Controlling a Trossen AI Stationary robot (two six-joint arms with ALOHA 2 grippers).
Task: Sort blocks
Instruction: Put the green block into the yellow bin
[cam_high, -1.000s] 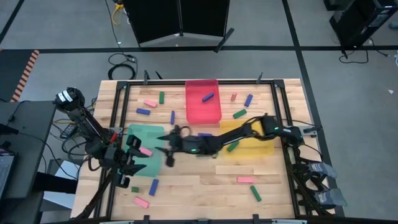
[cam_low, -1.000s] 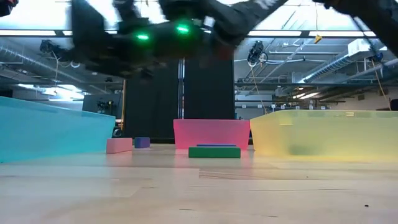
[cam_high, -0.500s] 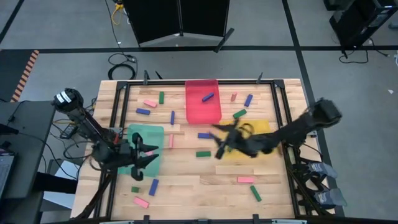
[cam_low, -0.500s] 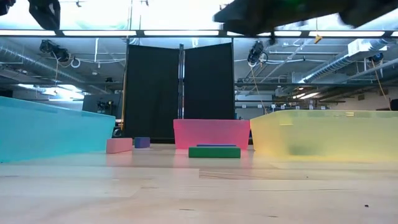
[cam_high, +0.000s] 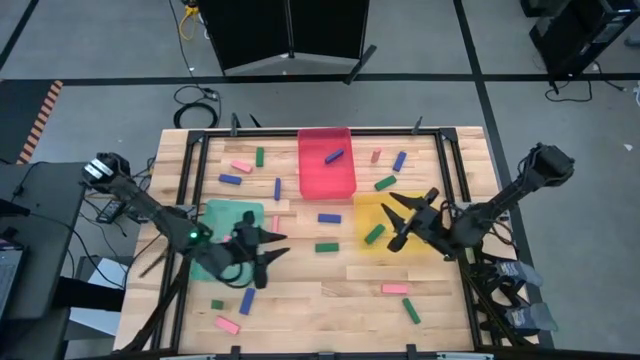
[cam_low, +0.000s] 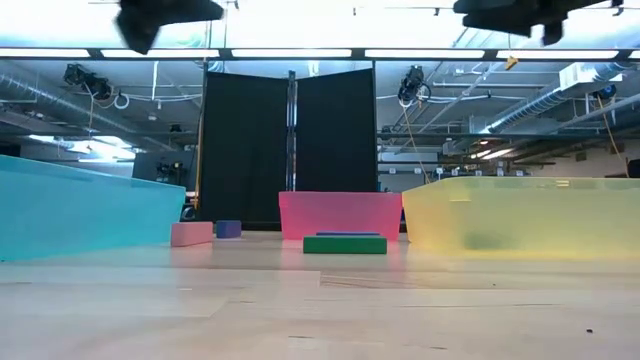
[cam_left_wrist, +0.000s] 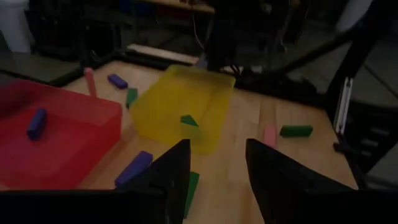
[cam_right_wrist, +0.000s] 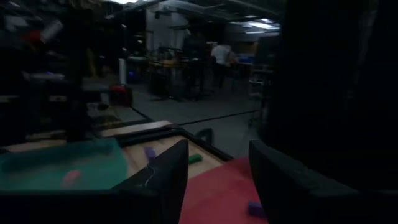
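Small pink, blue-purple and green blocks lie scattered flat on the wooden table (cam_high: 330, 280). A blue one (cam_high: 334, 156) lies in the red tray (cam_high: 327, 178), a green one (cam_high: 375, 234) in the yellow tray (cam_high: 412, 240). My left gripper (cam_high: 272, 248) hangs open above the right edge of the green tray (cam_high: 222, 220), near a blue block (cam_high: 247, 300). My right gripper (cam_high: 398, 218) hangs open over the yellow tray. Both grippers hold nothing and show high above the table in the low view, left gripper (cam_low: 165, 12) and right gripper (cam_low: 515, 12).
A blue block (cam_high: 329, 217) and a green block (cam_high: 326, 247) lie between the two grippers at the table's middle. Toward the near edge lie a pink block (cam_high: 396, 288) and a green block (cam_high: 411, 311). Black frame rails (cam_high: 195, 190) border the table.
My right gripper has drawn back fast from beside the green tray toward the table's right, ending over the yellow tray. My left gripper has moved toward the table's right, from the green tray's near-left corner to its right edge. No block has visibly moved.
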